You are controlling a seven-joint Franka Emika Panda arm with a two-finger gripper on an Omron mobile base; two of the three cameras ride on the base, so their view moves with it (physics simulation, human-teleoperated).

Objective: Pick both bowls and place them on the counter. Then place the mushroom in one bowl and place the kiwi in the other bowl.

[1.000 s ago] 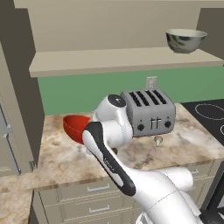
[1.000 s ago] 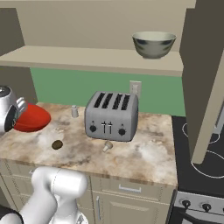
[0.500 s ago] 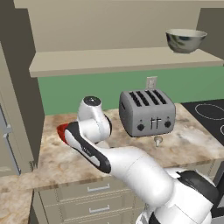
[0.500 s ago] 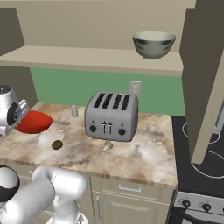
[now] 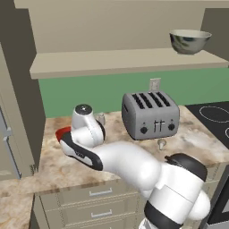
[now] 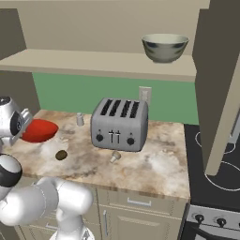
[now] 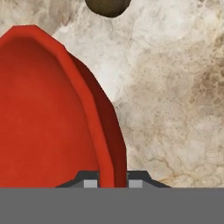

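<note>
Currently: glossy red bowl [image 7: 48, 113], wide, shallow, rim pinched between clenched gripper [image 7: 113, 183] fingers, over mottled beige stone counter [image 7: 175, 100], matte olive-brown kiwi [image 7: 108, 6] just beyond bowl.

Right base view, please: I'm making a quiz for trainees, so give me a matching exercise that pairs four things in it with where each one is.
Things:
1. grey bowl
2. red bowl
3. mushroom
4. kiwi

Places:
A. on the counter, just in front of the toaster
B. up on the shelf
C. at the counter's left end, its rim gripped by the end effector
D. on the counter, between the red bowl and the mushroom, nearer the front edge

Pairs: 1-B, 2-C, 3-A, 4-D
</note>
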